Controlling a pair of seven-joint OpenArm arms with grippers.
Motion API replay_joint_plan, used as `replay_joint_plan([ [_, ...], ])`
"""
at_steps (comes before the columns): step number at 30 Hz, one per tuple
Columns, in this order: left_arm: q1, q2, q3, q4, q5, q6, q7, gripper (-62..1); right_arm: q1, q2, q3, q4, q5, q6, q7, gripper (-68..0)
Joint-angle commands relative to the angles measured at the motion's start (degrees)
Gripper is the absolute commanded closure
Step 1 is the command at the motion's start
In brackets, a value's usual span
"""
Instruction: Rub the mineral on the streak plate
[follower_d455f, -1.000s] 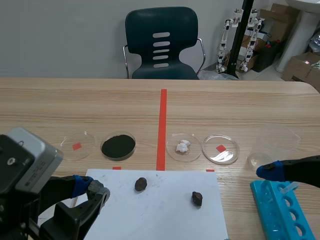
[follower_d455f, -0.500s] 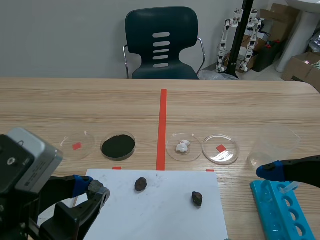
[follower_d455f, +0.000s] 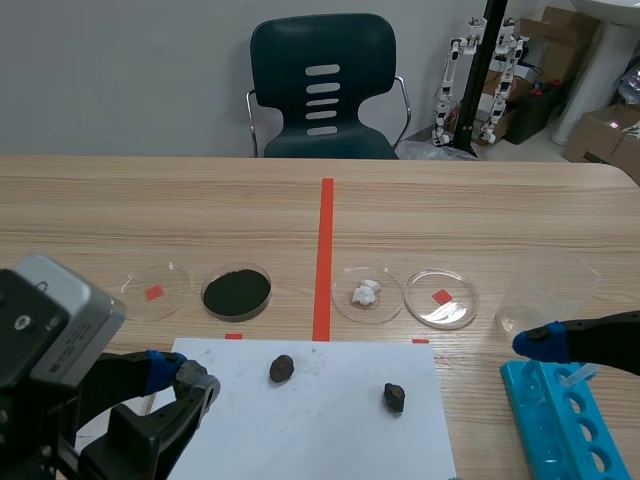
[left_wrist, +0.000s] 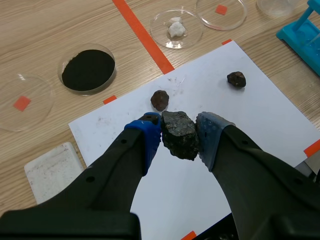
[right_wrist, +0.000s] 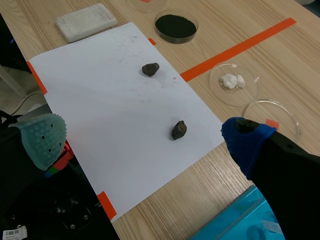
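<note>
The left tool (left_wrist: 179, 135) is clamped on a dark mineral (left_wrist: 180, 140) above the white paper sheet (left_wrist: 250, 130). The white streak plate (left_wrist: 52, 172) lies on the surface (left_wrist: 40, 30) just beside that sheet. A nearer rock (left_wrist: 159, 100) and a farther rock (left_wrist: 236, 79) lie on the sheet, four round dishes stand beyond it, one a dish of black powder (left_wrist: 88, 69), and the right tool (right_wrist: 144, 136) stands wide open.

We log: sheet (follower_d455f: 320, 430) on desk (follower_d455f: 450, 200), near edge | on sheet: back stone (follower_d455f: 281, 369) left, front stone (follower_d455f: 394, 398) right | third stone (left_wrist: 179, 135) in left end effector (left_wrist: 178, 138), over sheet's left part | tile (left_wrist: 54, 171) left of sheet | behind sheet, left to right: first dish (follower_d455f: 155, 291), powder dish (follower_d455f: 237, 291), lump dish (follower_d455f: 367, 294), fourth dish (follower_d455f: 441, 298), cup (follower_d455f: 545, 290) | rack (follower_d455f: 560, 420) right of sheet
</note>
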Motion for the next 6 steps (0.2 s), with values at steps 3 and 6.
replay_joint_plan([
  [3,-0.31,0.28,-0.15,1.31,0.0,-0.13,-1.18,-14.1,0.07,0.74,0.07,0.17,0.63,0.0,0.66,-67.9],
  [6,-0.31,0.28,-0.15,1.31,0.0,-0.13,-1.2,-14.1,0.07,0.74,0.07,0.17,0.63,0.0,0.66,-67.9],
])
